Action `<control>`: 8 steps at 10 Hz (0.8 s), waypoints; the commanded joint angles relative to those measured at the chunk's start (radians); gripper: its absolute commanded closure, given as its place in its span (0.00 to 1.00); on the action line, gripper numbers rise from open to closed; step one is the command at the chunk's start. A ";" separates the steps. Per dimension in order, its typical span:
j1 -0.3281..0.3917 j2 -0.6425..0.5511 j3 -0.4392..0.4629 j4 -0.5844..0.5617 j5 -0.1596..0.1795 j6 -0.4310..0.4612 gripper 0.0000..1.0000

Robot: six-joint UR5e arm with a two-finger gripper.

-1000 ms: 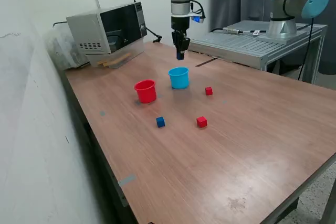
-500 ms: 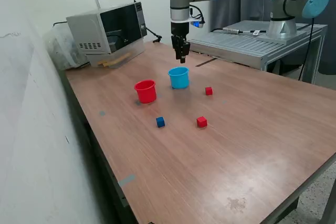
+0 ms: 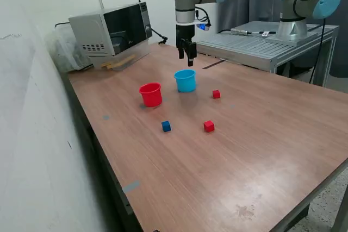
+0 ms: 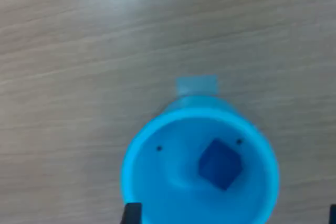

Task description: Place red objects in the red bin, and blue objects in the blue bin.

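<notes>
Starting with the exterior view: the gripper [image 3: 188, 57] hangs above the blue cup [image 3: 185, 81], fingers pointing straight down off a vertical wrist, with the arm's elbow up high behind it. It looks released with nothing in it, though it's small here so we're not 100% sure.

The red cup [image 3: 150, 94] sits just beside the blue one, toward the exterior view's left. Out on the table [image 3: 261, 150] we count 3 loose cubes: 1 blue cube [image 3: 166, 126] in front of the red cup, 1 red cube [image 3: 209, 126] toward the exterior view's right of it, and another red cube [image 3: 216, 94] near the blue cup.

What worries us: the 2 cups are close neighbours, so a drop that's a bit off-centre could clip a rim and bounce a cube out, or tip a cup since they look light. The cubes are tiny too, so a slightly off descent could shove 1 away instead of grabbing it.

Wrist view: we're looking straight down into the blue cup [image 4: 199, 166] and there's 1 dark blue cube [image 4: 220, 163] sitting tilted on its floor, so that one's home. Only dark finger tips peek in at the picture's bottom edge, wide apart, which fits a released gripper. The view is blurry, so fine detail is a guess.
</notes>
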 commanded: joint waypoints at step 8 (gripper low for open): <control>0.267 -0.118 0.144 0.053 0.175 -0.141 0.00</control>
